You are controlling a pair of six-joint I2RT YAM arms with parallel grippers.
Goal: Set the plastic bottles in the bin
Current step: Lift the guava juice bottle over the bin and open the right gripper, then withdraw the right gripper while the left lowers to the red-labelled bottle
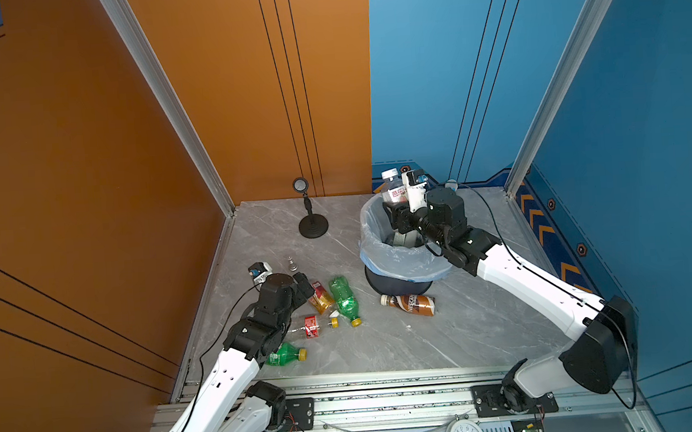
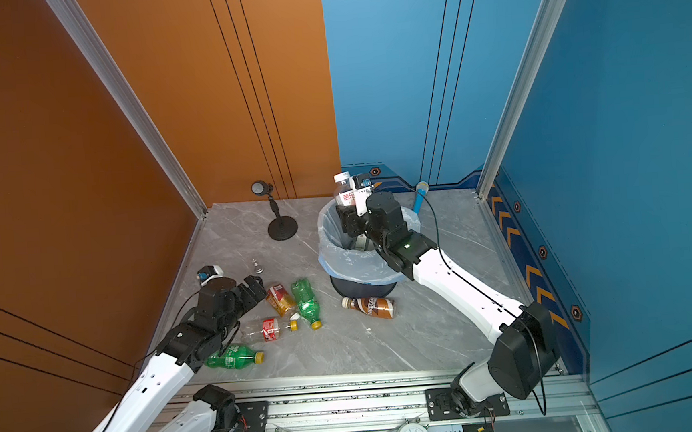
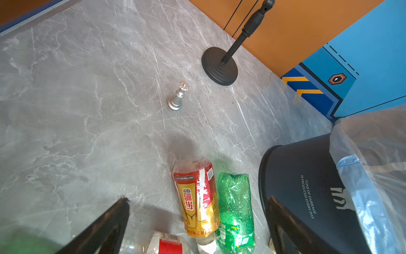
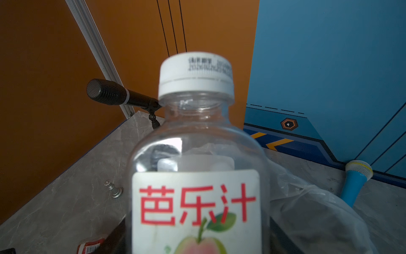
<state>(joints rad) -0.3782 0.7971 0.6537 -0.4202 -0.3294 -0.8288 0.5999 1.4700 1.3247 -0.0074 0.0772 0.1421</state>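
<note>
Bottles (image 1: 344, 298), crumpled thin plastic, litter veined grey marble (image 1: 490, 332).

The guava juice bottle (image 4: 197, 198) runs off the right wrist view's edge, its cap blurred; the left arm (image 1: 252, 336) hides a green bottle's (image 1: 287, 353) base.

Grey-veined table (image 1: 489, 319), green bottle (image 1: 344, 300), dark bin (image 1: 386, 281).

Glossy clear plastic bottle (image 4: 197, 154)
</note>
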